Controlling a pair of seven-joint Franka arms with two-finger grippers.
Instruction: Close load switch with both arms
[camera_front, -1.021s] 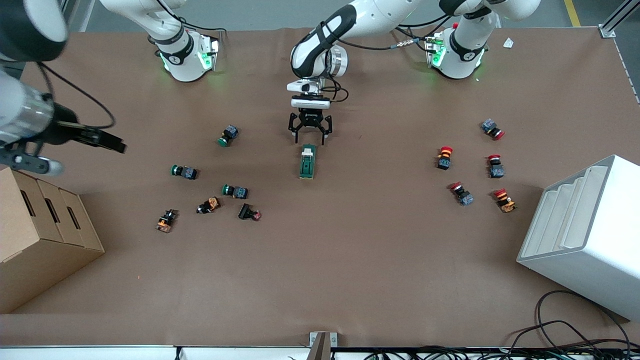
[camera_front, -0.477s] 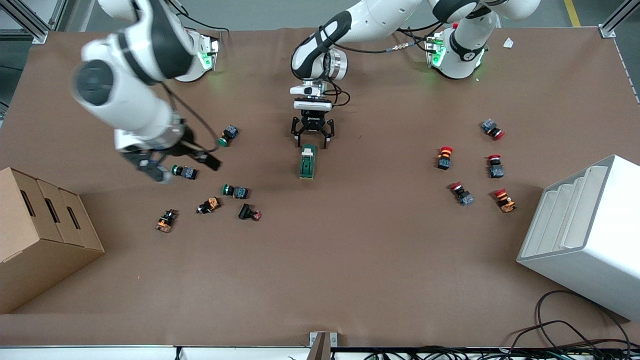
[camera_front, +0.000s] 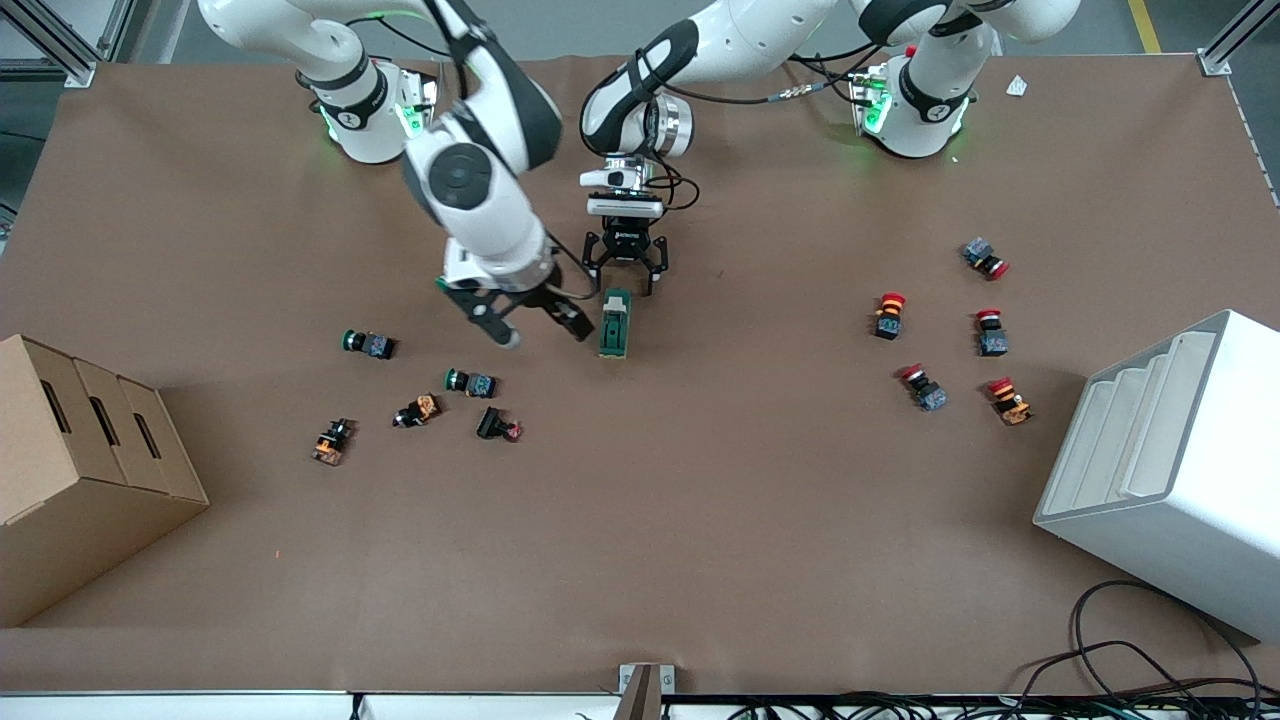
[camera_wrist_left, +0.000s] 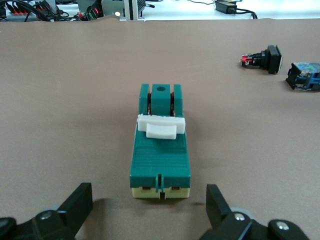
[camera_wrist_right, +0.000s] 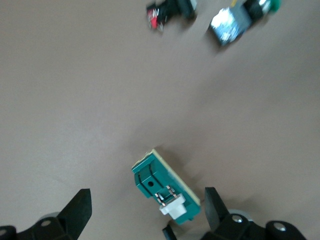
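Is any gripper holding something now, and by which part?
Nothing is held. The left gripper and right gripper are both open near the load switch.

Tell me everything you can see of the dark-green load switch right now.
The dark-green rectangular load switch looks like moulded plastic, with a ribbed top, a cream-white lever piece across its middle and a cream base edge. It lies flat on the brown table, long axis running toward the front camera. Nothing touches it. The left tool hangs open just off its end toward the robots' bases; the right tool is open beside it, toward the right arm's end of the table.
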